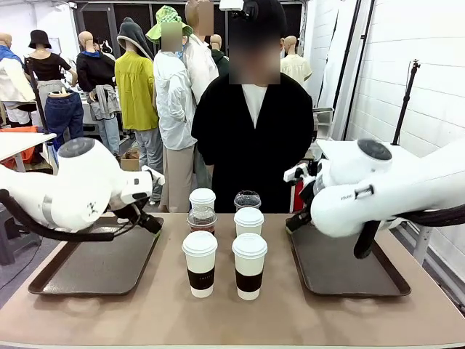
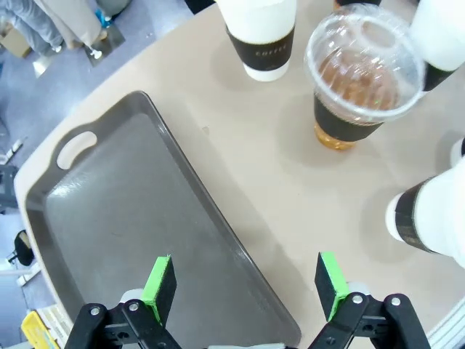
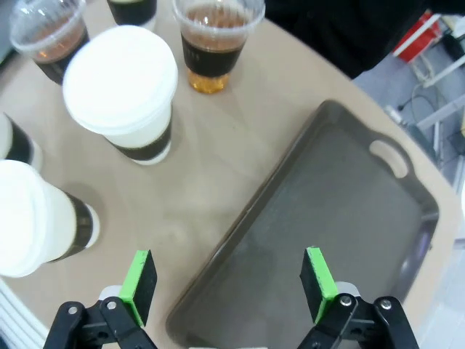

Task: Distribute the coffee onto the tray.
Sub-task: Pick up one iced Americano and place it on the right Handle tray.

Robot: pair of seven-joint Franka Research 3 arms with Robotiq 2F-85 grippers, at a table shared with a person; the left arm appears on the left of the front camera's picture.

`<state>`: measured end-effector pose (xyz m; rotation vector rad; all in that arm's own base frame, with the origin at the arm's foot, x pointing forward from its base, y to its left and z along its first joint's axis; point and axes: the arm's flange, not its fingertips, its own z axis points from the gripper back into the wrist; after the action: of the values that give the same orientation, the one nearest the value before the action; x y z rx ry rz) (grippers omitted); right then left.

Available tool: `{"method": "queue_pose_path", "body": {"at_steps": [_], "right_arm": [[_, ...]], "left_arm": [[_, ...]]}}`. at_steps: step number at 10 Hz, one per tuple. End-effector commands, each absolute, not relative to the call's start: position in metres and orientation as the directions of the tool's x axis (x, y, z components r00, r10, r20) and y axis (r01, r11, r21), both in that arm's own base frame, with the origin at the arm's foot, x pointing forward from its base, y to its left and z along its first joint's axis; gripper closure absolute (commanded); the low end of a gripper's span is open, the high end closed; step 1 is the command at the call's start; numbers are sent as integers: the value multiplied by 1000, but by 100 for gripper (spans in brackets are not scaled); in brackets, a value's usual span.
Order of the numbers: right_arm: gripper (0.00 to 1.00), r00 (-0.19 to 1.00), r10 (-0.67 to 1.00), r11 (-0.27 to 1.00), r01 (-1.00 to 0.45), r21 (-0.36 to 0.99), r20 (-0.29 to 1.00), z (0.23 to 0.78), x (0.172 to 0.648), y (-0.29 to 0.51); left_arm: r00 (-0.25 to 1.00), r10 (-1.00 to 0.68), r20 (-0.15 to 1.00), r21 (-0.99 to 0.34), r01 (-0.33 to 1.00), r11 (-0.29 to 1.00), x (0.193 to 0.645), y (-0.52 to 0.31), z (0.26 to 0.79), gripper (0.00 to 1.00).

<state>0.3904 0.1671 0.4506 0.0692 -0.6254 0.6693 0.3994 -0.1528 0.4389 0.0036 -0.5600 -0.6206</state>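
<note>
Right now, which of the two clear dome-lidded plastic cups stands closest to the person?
The clear dome-lidded plastic cup at the back of the right column. The other clear cup sits in the left column's middle row, one place farther forward.

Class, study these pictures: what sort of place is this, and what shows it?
Probably a robotics lab staging a café-style serving job, not a real café: a white left arm and right arm flank a table holding six coffee cups between two trays, with a person standing opposite.

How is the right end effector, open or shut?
Open: right end effector, green pads wide apart over the right tray rim, gripping nothing.
</note>
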Motion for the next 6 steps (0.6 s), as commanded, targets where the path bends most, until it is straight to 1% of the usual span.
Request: {"method": "queue_pose_path", "body": {"at_steps": [1,4,6], "right_arm": [[0,574,589,750,-650,-120,569,492,383,152],[0,515,630,698,-704,-133,581,541,367,149],[0,494,636,680,-722,-128,594,548,366,152]], "left_arm": [[667,-572,477,178,564,806,386,-159,481,0],[646,-584,492,197,571,797,370,-162,530,0],[646,-581,495,204,564,800,364,-162,541,0]]}}
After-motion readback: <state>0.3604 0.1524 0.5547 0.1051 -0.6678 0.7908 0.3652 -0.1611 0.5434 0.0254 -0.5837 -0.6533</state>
